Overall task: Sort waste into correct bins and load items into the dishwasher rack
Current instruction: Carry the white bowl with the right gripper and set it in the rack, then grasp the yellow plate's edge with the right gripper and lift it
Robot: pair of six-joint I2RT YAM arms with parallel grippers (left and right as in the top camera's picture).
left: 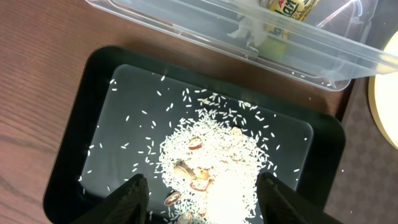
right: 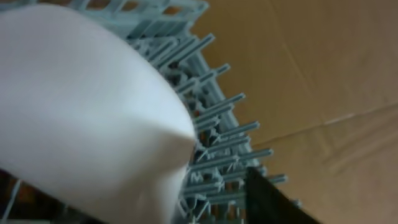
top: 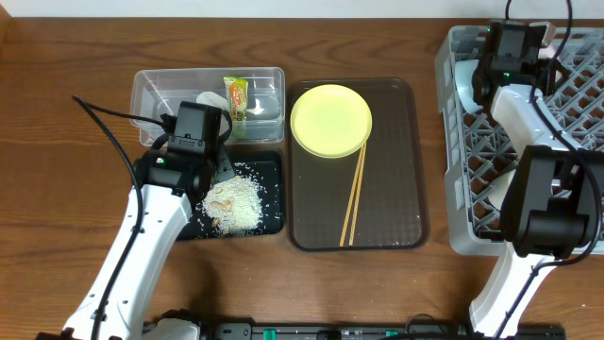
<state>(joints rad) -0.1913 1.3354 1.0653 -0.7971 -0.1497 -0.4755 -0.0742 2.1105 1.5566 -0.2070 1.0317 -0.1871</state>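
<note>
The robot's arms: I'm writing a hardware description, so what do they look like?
The left arm and right arm have smooth white link shells joined by boxy black joint housings, each with a small green light. Thin black cables loop from both. The left gripper has black wedge-shaped fingers.

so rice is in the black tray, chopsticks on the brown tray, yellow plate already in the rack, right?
No. The yellow plate sits on the brown tray with the chopsticks, not in the rack; the overhead view shows it. The rice in the black tray is correct.
</note>
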